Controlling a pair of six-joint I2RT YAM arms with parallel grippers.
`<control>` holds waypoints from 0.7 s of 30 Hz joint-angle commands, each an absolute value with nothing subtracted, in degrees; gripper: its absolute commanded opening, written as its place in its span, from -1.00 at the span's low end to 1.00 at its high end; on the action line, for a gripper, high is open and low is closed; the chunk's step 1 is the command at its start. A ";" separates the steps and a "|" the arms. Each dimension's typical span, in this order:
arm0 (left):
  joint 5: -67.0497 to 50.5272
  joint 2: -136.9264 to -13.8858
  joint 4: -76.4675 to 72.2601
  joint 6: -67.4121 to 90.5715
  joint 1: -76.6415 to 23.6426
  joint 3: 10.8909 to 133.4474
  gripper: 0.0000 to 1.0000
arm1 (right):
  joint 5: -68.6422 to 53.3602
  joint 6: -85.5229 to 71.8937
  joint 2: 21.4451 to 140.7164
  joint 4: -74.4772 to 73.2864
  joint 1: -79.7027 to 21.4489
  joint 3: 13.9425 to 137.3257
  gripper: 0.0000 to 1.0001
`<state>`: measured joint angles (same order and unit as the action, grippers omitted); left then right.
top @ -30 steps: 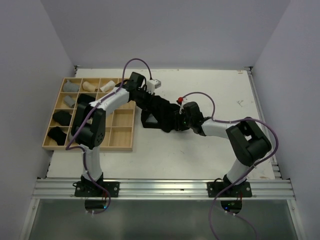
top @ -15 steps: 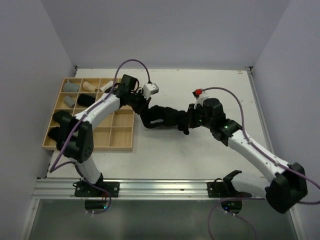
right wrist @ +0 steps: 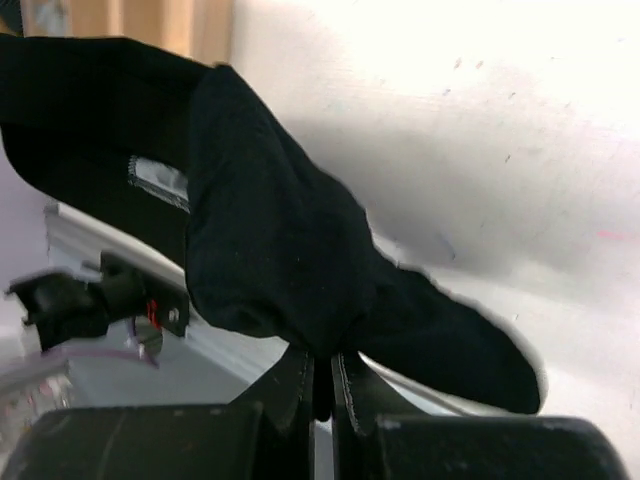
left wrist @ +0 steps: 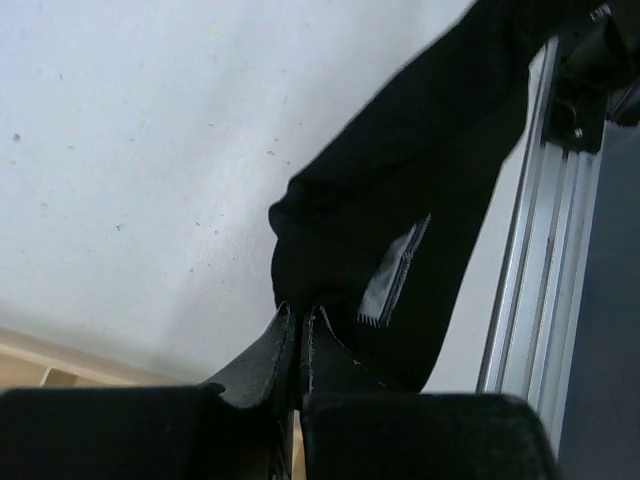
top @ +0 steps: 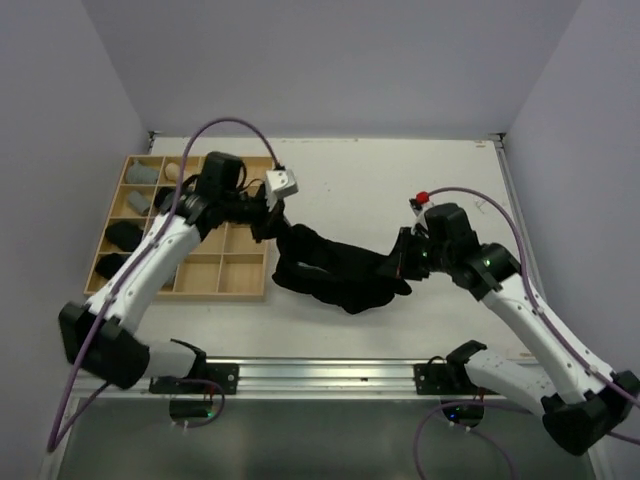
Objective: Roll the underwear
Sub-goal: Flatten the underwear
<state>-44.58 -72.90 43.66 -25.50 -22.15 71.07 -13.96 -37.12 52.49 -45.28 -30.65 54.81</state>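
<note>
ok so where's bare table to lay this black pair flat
Widest free: the table behind the black underwear, from the wooden tray to the right edge. A narrower strip lies in front. Crowded: centre, where left gripper and right gripper hold it.

From above, the tips of the left claw point(top: 279, 228) and right claw point(top: 400, 264) merge with the black underwear point(top: 340, 272), too dark to separate. The left arm point(top: 162, 248) hides part of the tray point(top: 243, 272). In the 2 wrist views the underwear runs off frame; its label point(left wrist: 393, 278) is unreadable.
</note>
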 commanded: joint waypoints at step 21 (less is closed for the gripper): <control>-30.33 -104.69 17.65 -8.77 -18.63 86.49 0.34 | -12.24 -20.93 87.19 -29.46 -16.85 68.03 -0.43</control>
